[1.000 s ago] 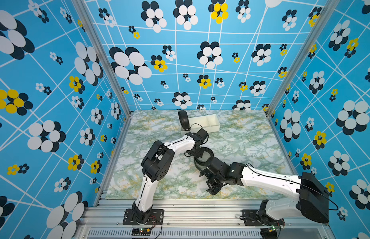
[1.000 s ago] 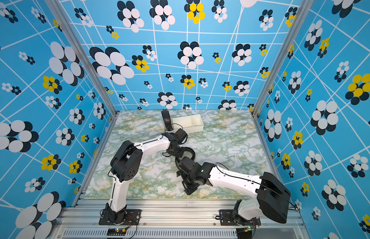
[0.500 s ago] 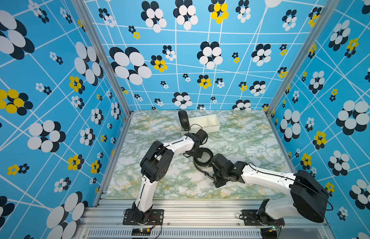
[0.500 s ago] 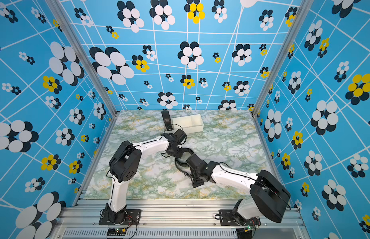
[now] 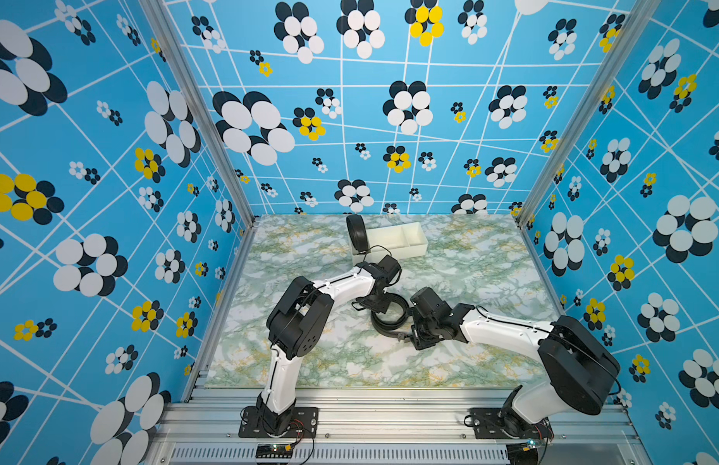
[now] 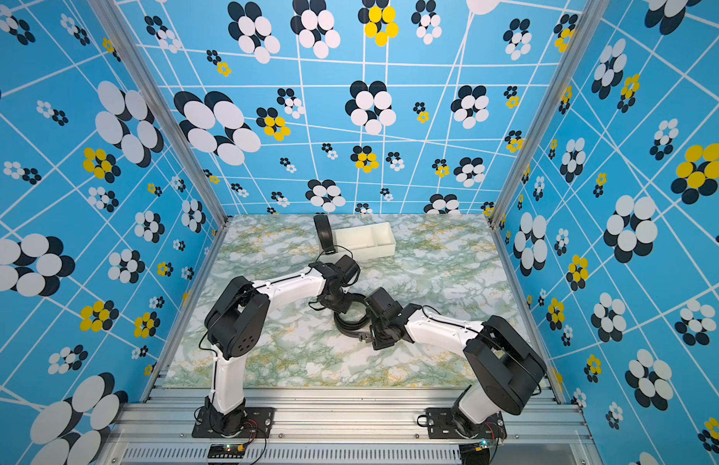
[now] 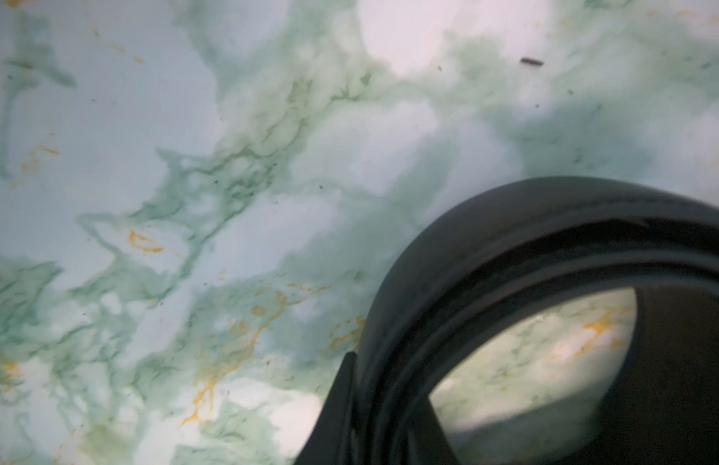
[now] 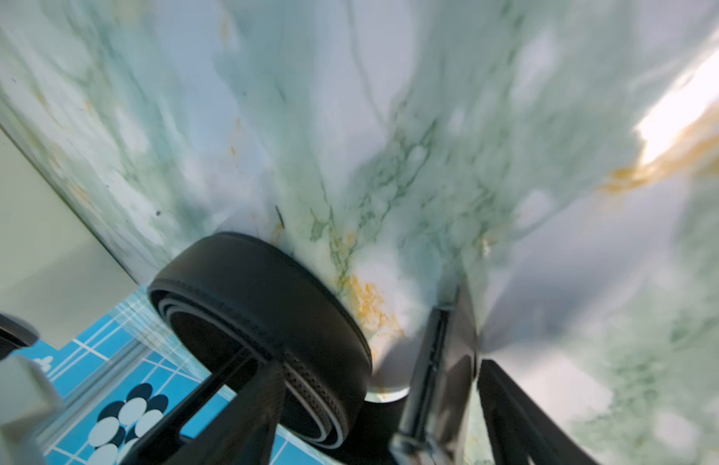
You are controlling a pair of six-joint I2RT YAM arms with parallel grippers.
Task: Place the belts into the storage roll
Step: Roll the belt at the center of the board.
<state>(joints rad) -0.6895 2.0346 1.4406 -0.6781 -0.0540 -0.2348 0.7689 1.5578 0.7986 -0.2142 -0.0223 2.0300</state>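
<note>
Rail [image 5: 390, 412] along the bottom edge of both top views carries the two arm bases. From the lower left the left arm [image 5: 341, 284] rises, folds at its elbow and reaches toward the upper right, its wrist bent down over the middle of the marbled bench [image 5: 490, 273]. From the lower right the right arm [image 5: 507, 330] lies low and stretches leftward, so the two wrists come together near frame centre.

Between them the flat belt [image 5: 386, 328] lies on the bench as a loose round coil. The left claw [image 5: 376, 306] is narrow and pinches the coil's wall on its upper-left side. In the left wrist view the band [image 7: 511, 241] curves past a finger [image 7: 339, 402] set against its outside. The right claw [image 5: 414, 338] stands wide at the coil's lower-right edge and grips nothing. In the right wrist view its fingers [image 8: 511, 402] straddle the shiny buckle [image 8: 438, 374], with the coil just beside it.

Farther back, close to the blue flowered wall [image 5: 390, 161], the cream tray [image 5: 398, 251] sits well apart from both claws. The upright belt [image 5: 356, 233], a tight coil on edge, stands at the tray's left end. Whether it is inside the end compartment or only against it is not clear.
</note>
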